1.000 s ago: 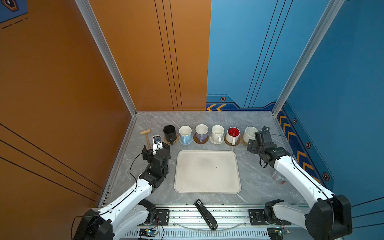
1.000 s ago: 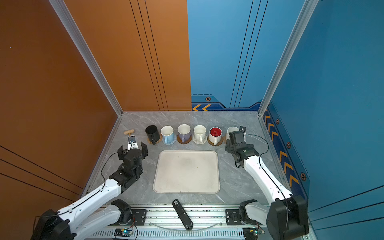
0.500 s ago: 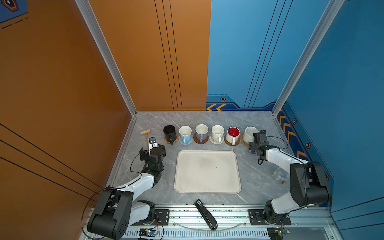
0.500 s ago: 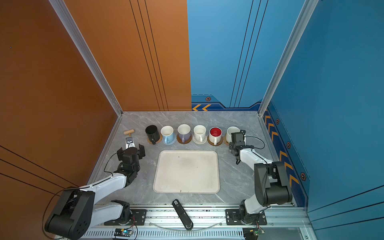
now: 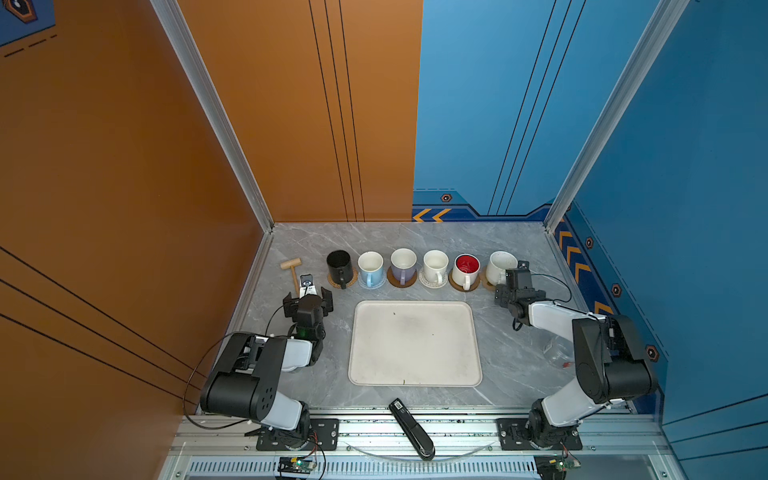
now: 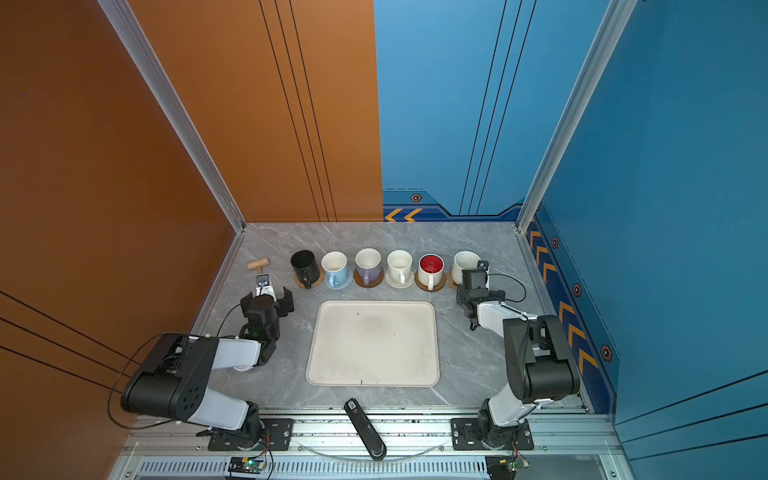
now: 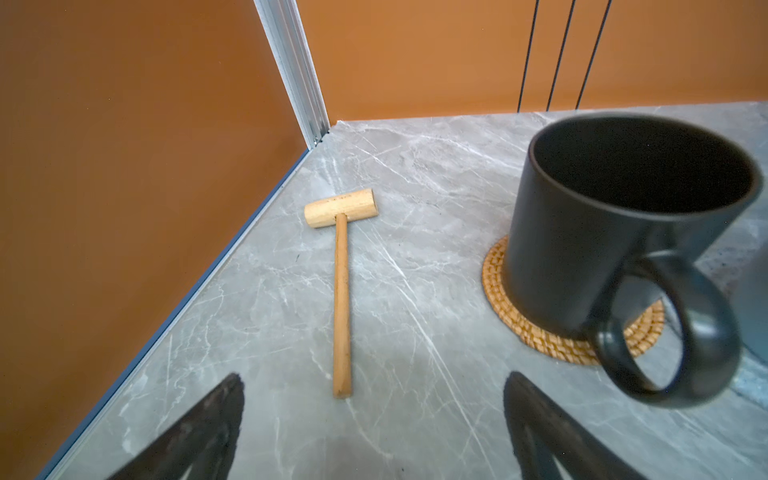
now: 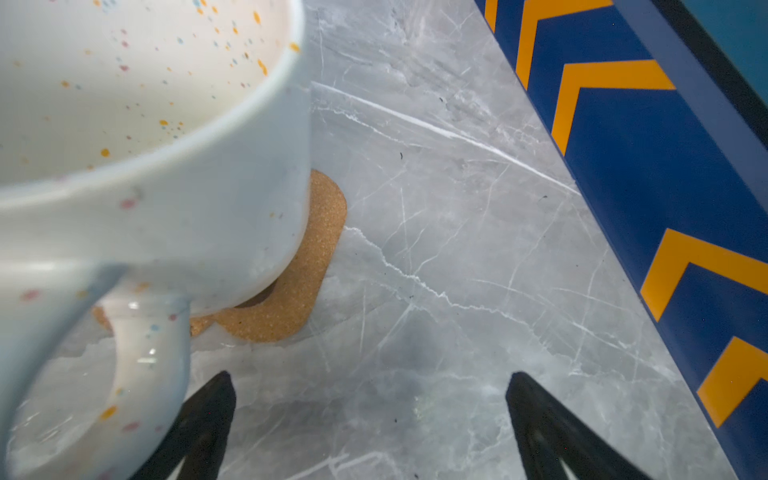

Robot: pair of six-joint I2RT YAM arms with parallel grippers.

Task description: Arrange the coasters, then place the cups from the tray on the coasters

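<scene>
In both top views the cream tray (image 5: 414,345) lies bare in the lower middle of the frame on the grey marbled table (image 5: 511,249). Above it six cups stand upright in a row, each on a coaster:
- the black mug (image 5: 339,264) on the rattan coaster (image 5: 352,284)
- the light blue mug (image 5: 370,268) on the grey crocheted coaster (image 5: 379,285)
- the lavender mug (image 5: 403,266) on a brown disc (image 5: 411,282)
- the white mug (image 5: 435,267) on the white crocheted coaster (image 5: 424,280)
- the red-lined mug (image 5: 466,269) on a second brown disc (image 5: 456,285)
- the speckled mug (image 5: 500,266) at the right end

The left gripper (image 5: 308,297) sits left of the tray, below the black mug. Its fingers are spread wide and hold nothing. A wooden mallet (image 5: 293,270) lies just above it. The right gripper (image 6: 480,293) sits right of the tray, just below the speckled mug, likewise spread and empty. A black handheld device (image 5: 411,428) lies on the rail at bottom centre.

In the left wrist view the two dark fingers (image 7: 199,432) stand well apart over bare table. The mallet (image 7: 341,291) lies flat beyond the gap between them. The black mug (image 7: 615,232) stands on the rattan coaster (image 7: 498,291), its handle toward the camera.

In the right wrist view the fingers (image 8: 540,428) are also wide apart over bare table. The speckled mug (image 8: 145,187) stands just beside one finger on the cork paw-shaped coaster (image 8: 307,270), which pokes out from under its base.
</scene>
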